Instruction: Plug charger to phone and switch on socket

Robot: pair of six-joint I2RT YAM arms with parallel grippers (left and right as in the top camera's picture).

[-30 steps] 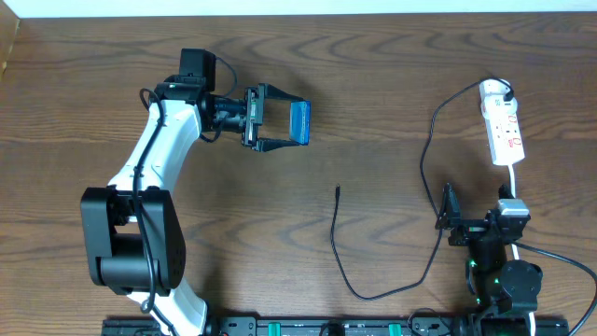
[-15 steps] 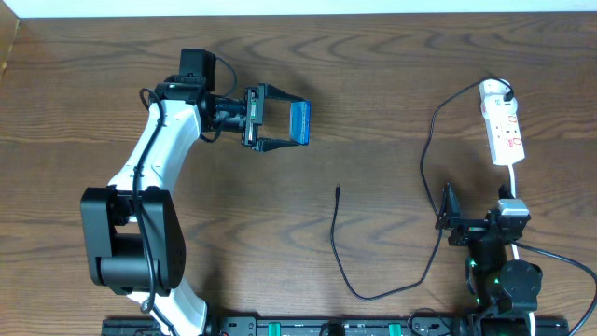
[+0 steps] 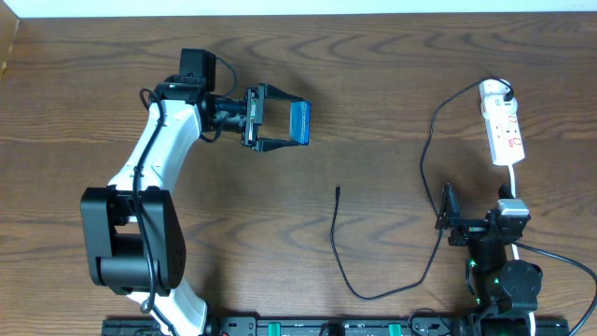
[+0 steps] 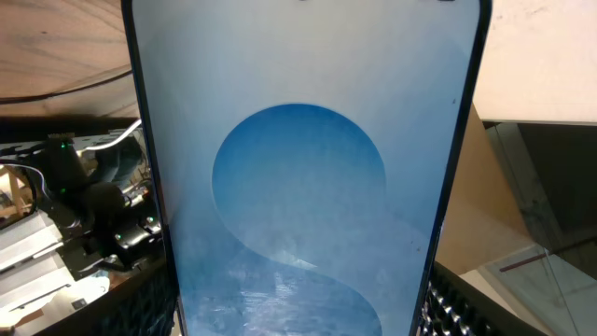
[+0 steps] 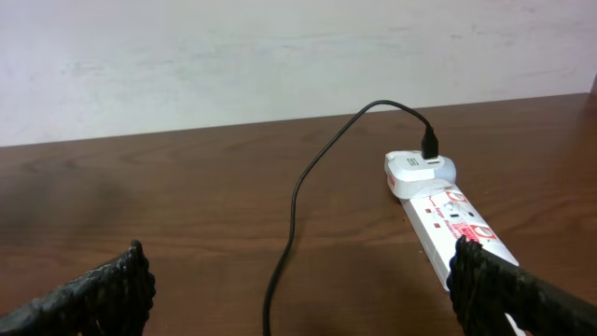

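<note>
Phone (image 3: 299,122) upper centre, clamped in part-open jaws of left gripper (image 3: 287,122) — nothing moved since a second ago. Right gripper (image 3: 446,217) jaws wide, empty. Charger (image 3: 337,196) tip loose on surface (image 3: 392,84) — plugging pending.

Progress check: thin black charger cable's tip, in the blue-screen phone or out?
Out. Cable tip lies loose on the wooden table, apart from the phone in the left gripper.

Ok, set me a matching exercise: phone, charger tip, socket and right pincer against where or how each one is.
1 phone
2 charger tip
3 socket
4 right pincer

A lying loose in the middle
B open and empty
C held in the left pincer
D white, lying far right

Pairs: 1-C, 2-A, 3-D, 4-B
</note>
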